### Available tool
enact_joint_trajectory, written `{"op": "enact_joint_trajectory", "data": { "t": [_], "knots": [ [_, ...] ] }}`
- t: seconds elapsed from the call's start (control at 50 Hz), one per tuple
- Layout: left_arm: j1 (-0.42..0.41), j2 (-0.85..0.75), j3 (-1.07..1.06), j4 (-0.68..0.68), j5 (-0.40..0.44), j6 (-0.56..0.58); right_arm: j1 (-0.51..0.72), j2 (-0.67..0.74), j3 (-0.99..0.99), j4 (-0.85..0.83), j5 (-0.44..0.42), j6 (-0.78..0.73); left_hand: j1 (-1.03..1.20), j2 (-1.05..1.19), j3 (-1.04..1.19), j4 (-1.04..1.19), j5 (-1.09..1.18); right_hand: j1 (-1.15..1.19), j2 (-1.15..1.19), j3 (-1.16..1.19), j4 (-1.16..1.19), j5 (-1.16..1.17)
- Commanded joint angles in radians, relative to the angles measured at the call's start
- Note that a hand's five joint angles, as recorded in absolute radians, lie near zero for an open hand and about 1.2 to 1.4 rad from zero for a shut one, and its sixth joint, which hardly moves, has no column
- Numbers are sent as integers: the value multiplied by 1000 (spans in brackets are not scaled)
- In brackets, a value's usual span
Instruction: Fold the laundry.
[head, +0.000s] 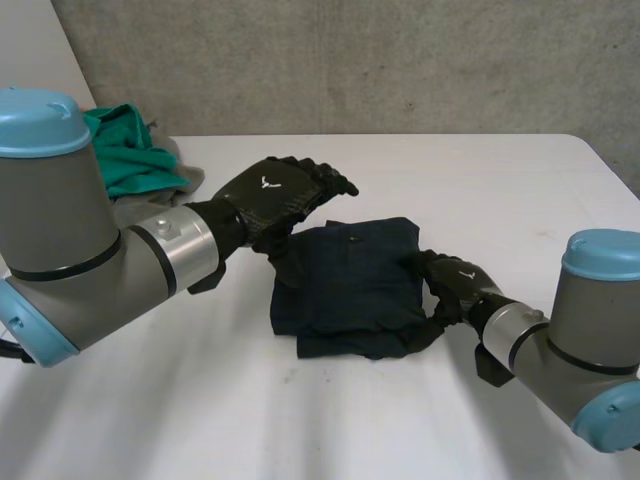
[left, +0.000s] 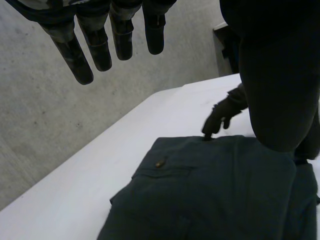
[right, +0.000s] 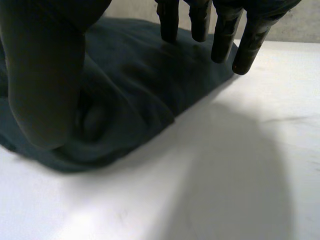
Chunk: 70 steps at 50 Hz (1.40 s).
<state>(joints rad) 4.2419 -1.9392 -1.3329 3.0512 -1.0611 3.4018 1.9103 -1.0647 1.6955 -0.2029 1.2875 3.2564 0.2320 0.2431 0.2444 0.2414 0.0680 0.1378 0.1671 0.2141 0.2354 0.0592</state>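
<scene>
A dark navy garment (head: 350, 285) lies folded in the middle of the white table (head: 480, 180), a small button showing on its upper layer (left: 160, 162). My left hand (head: 285, 195) hovers above the garment's far left corner, fingers (left: 97, 47) straight and spread, holding nothing. My right hand (head: 455, 285) rests at the garment's right edge. Its straight fingers (right: 222, 37) touch the fold of the cloth (right: 130, 85), and its thumb hangs over the bunched near part. The right hand (left: 222, 115) also appears beyond the garment (left: 210, 190) in the left wrist view.
A crumpled green cloth (head: 130, 150) with something grey beside it lies at the table's back left. A grey concrete wall stands behind the table. Bare white tabletop runs in front of the garment and to its right.
</scene>
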Motion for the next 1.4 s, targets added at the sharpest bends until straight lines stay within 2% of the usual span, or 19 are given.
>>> {"op": "enact_joint_trajectory", "data": {
  "t": [0.02, 0.2, 0.28, 0.3, 0.34, 0.38, 0.5, 0.58, 0.66, 0.76, 0.8, 0.88, 0.9, 0.96, 1.06, 1.2, 1.22, 1.24, 1.4],
  "knots": [
    [-4, 5, -20, 1, -10, 2, 52, 63, -63, -58, 6, 164, 14, 3, 1, 4, 3, 37, 7, -40, -61, -59],
    [0, 17, -26, 3, -8, 2, 107, 155, -163, -70, 23, 174, 17, 6, 4, 7, 6, 82, 53, 6, -16, -14],
    [0, 16, -29, 3, -8, 2, 113, 207, -227, -64, 58, 167, 17, 6, 4, 7, 6, 577, 548, 501, 480, 481],
    [0, 16, -34, 3, -8, 2, 113, 227, -258, -59, 88, 164, 17, 6, 4, 7, 6, 953, 924, 877, 856, 857],
    [0, 16, -38, 4, -7, 2, 111, 232, -275, -58, 117, 163, 17, 6, 4, 7, 6, 1257, 1228, 1181, 1160, 1161],
    [0, 16, -43, 4, -7, 2, 110, 229, -289, -64, 165, 154, 17, 6, 4, 7, 6, 1258, 1229, 1182, 1161, 1163],
    [3, 16, -42, 6, -5, 5, 81, 235, -350, -76, 217, 54, 17, 6, 4, 7, 6, 1258, 1229, 1182, 1161, 1163],
    [4, 16, -34, 9, -5, 5, 3, 268, -434, -78, 228, -33, 17, 6, 4, 7, 6, 1258, 1229, 1182, 1161, 1163],
    [3, 16, -29, 23, -7, 4, -56, 354, -589, -64, 243, -98, 17, 6, 4, 7, 6, 1258, 1229, 1182, 1161, 1163],
    [0, 16, -15, 35, -10, 2, -146, 486, -839, -4, 320, -181, 17, 6, 4, 7, 6, 1258, 1229, 1182, 1161, 1163],
    [-2, 16, -9, 35, -10, 2, -172, 524, -917, 20, 325, -199, 17, 6, 4, 7, 6, 1258, 1229, 1182, 1161, 1163],
    [-4, 16, 4, 35, -11, 1, -227, 659, -1186, 157, 319, -218, 20, 9, 7, 10, 9, 1258, 1229, 1182, 1161, 1163],
    [-5, 16, 9, 37, -11, 2, -253, 731, -1314, 221, 310, -231, 20, 9, 7, 10, 9, 1258, 1229, 1182, 1161, 1163],
    [-7, 13, 14, 37, -11, 1, -295, 822, -1471, 295, 280, -268, 20, 9, 7, 10, 9, 1258, 1229, 1182, 1161, 1163],
    [-7, 5, 17, 40, -11, 4, -367, 835, -1485, 277, 242, -296, 20, 9, 7, 10, 9, 1258, 1229, 1182, 1161, 1163],
    [-8, -7, 34, 41, -13, 5, -401, 835, -1504, 274, 201, -328, 20, 9, 7, 10, 9, 1258, 1229, 1182, 1161, 1163],
    [-8, -10, 40, 41, -14, 5, -402, 835, -1502, 269, 202, -340, 20, 9, 7, 10, 9, 582, 553, 506, 485, 486],
    [-8, -10, 41, 41, -14, 5, -402, 835, -1502, 266, 202, -351, 20, 9, 7, 10, 9, 37, 7, -40, -61, -59],
    [-7, -7, 43, 40, -14, 2, -425, 836, -1488, 201, 237, -472, 20, 9, 7, 10, 9, 37, 7, -40, -61, -59]
  ]
}}
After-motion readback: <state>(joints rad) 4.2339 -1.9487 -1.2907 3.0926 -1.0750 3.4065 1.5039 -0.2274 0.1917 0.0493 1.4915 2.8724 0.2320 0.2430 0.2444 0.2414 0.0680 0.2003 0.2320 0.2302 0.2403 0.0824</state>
